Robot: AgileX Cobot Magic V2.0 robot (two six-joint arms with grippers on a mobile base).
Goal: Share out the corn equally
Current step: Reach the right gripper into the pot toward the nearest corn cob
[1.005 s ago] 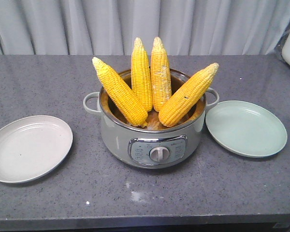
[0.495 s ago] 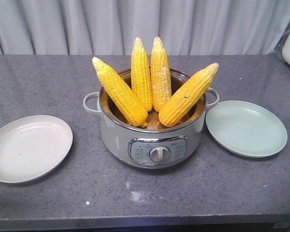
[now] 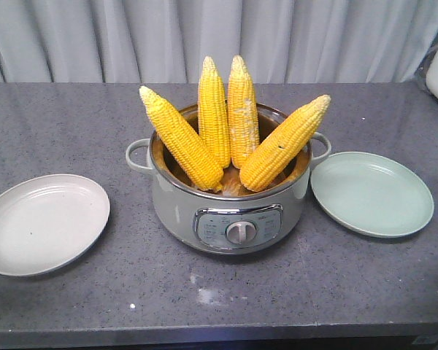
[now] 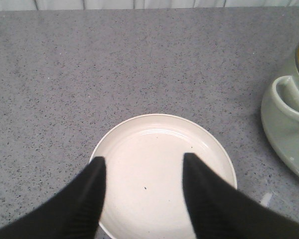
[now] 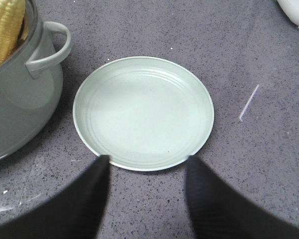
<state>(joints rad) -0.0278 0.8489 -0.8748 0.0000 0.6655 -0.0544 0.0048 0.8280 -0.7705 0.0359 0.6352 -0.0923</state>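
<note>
The front view gives me all four cobs of corn (image 3: 230, 131) standing fanned in the grey pot (image 3: 226, 204); each wrist view catches only a yellow sliver. My left gripper (image 4: 143, 158) hangs spread and empty over the white plate (image 4: 159, 142), corn ahead to its right. My right gripper (image 5: 147, 159), spread and empty too, hangs at the green plate (image 5: 139, 109), over its near rim, corn ahead to its left.

A kitchen-like setting: speckled grey stone countertop (image 3: 66, 131), electric cooking pot (image 3: 177, 208), white plate (image 3: 44, 222), green plate (image 3: 371, 193), curtain (image 3: 95, 36) behind.
</note>
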